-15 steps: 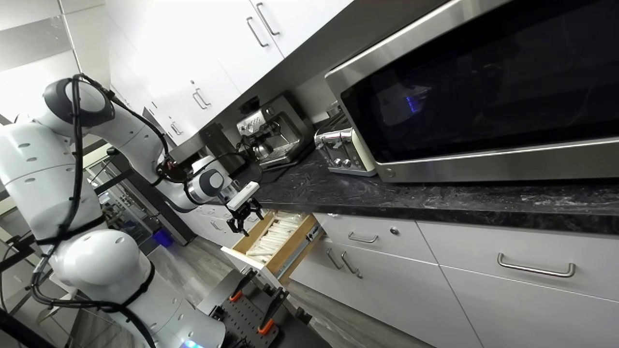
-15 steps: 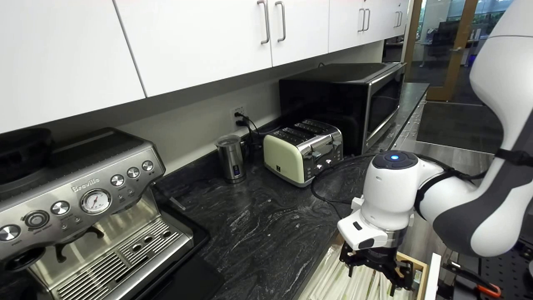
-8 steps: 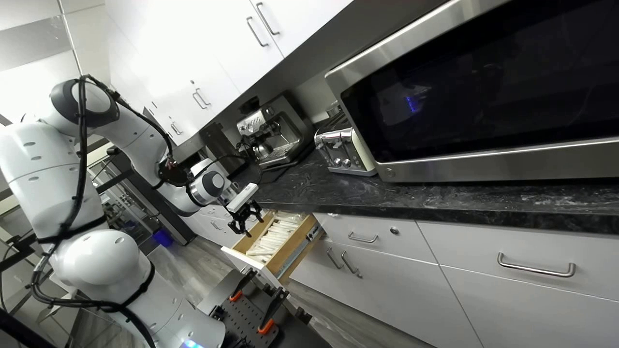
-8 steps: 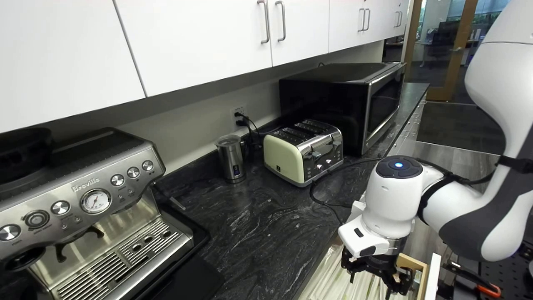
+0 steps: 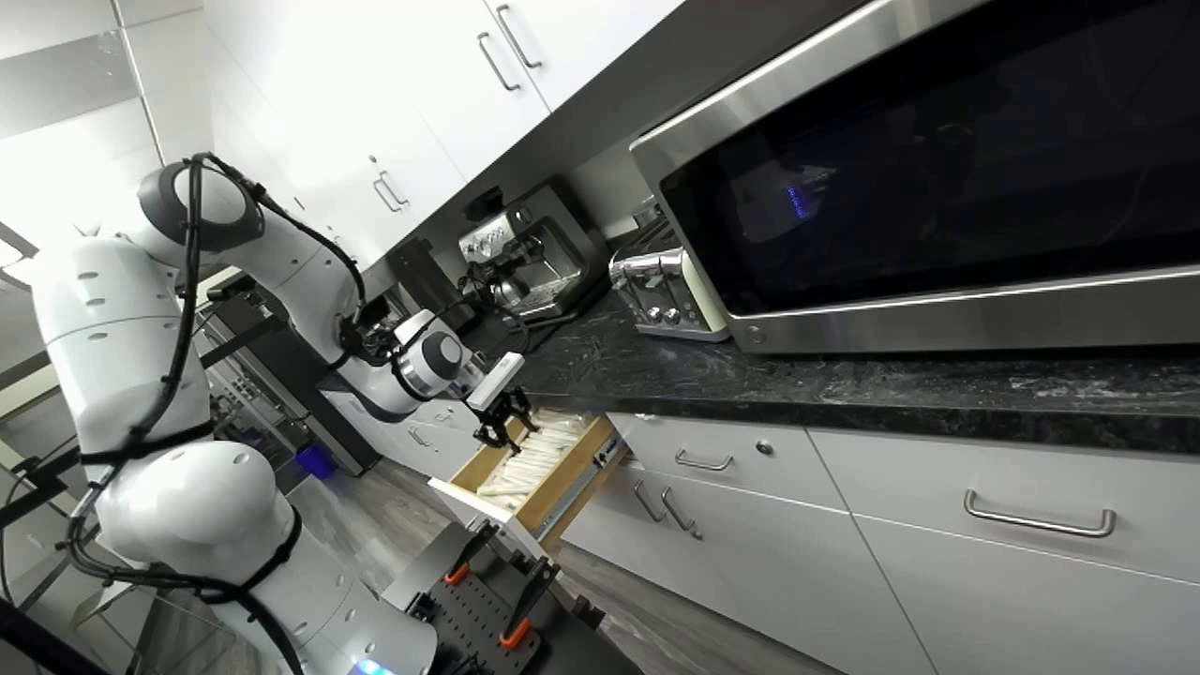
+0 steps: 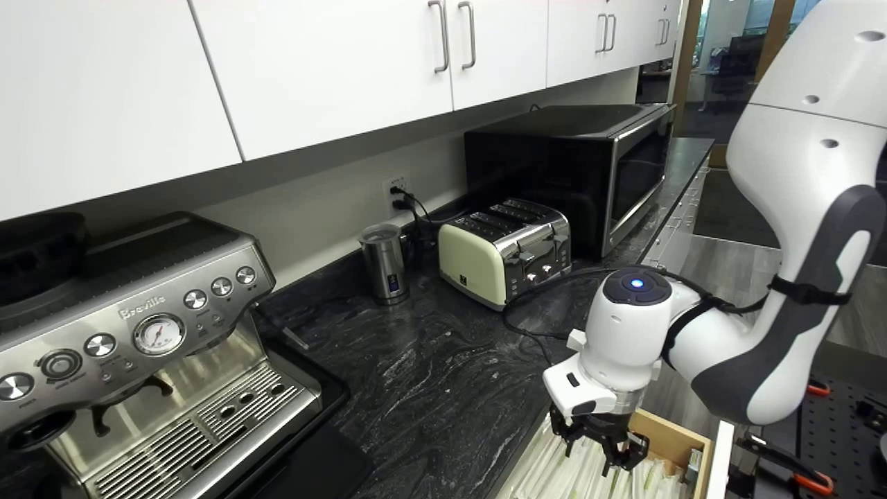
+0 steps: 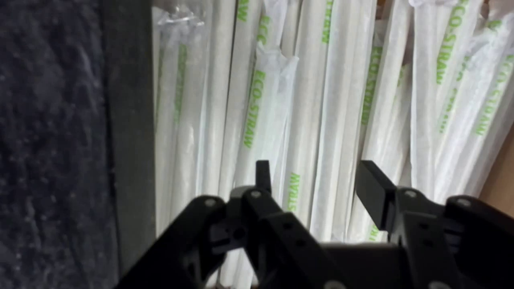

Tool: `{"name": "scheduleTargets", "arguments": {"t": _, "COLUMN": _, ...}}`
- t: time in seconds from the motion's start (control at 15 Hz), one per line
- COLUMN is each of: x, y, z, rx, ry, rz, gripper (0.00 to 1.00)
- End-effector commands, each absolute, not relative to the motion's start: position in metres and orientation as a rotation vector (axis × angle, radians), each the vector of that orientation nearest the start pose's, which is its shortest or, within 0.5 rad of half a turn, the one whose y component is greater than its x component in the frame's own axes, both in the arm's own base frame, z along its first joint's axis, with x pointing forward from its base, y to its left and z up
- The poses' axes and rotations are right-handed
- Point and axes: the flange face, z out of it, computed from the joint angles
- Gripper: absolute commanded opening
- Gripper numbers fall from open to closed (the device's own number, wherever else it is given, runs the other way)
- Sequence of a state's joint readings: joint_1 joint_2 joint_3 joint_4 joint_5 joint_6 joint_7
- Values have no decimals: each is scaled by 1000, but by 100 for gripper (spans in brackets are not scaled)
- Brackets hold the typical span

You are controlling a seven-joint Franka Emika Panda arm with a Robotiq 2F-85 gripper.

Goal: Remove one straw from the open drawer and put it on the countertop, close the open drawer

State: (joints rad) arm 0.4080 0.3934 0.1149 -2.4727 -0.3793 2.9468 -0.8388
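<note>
The drawer stands open, with pale wood sides and a white front panel; it also shows in an exterior view. Many paper-wrapped white straws with green "ECO-STRAW" print fill it, and they lie side by side in the wrist view. My gripper is open and empty above the straws, its two fingers apart with straws showing behind the gap. The gripper shows over the drawer in both exterior views. The dark speckled countertop runs beside the drawer and at the left of the wrist view.
On the countertop stand an espresso machine, a steel frother jug, a cream toaster and a microwave. White upper cabinets hang above. A black perforated plate with orange-handled clamps lies near the drawer front.
My open gripper has moved across the drawer toward the countertop, rightward in an exterior view and leftward in an exterior view. The drawer and straws look unchanged.
</note>
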Motion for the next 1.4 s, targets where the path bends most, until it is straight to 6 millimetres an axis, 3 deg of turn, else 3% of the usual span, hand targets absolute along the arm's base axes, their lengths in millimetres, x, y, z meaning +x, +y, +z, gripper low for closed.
{"name": "scheduleTargets", "arguments": {"t": 0.0, "x": 415, "y": 262, "z": 124, "rx": 2018, "ry": 2300, "rz": 129, "gripper": 59}}
{"name": "scheduleTargets", "arguments": {"t": 0.07, "x": 417, "y": 262, "z": 119, "rx": 2025, "ry": 2298, "rz": 122, "gripper": 56}}
{"name": "scheduleTargets", "arguments": {"t": 0.13, "x": 418, "y": 264, "z": 114, "rx": 2021, "ry": 2305, "rz": 119, "gripper": 42}}
{"name": "scheduleTargets", "arguments": {"t": 0.33, "x": 420, "y": 269, "z": 101, "rx": 2020, "ry": 2303, "rz": 110, "gripper": 27}}
{"name": "scheduleTargets", "arguments": {"t": 0.47, "x": 421, "y": 272, "z": 94, "rx": 2017, "ry": 2301, "rz": 104, "gripper": 23}}
{"name": "scheduleTargets", "arguments": {"t": 0.93, "x": 422, "y": 276, "z": 83, "rx": 2016, "ry": 2296, "rz": 90, "gripper": 32}}
{"name": "scheduleTargets", "arguments": {"t": 1.2, "x": 406, "y": 278, "z": 92, "rx": 2038, "ry": 2296, "rz": 85, "gripper": 46}}
{"name": "scheduleTargets", "arguments": {"t": 1.33, "x": 399, "y": 278, "z": 94, "rx": 2061, "ry": 2293, "rz": 90, "gripper": 43}}
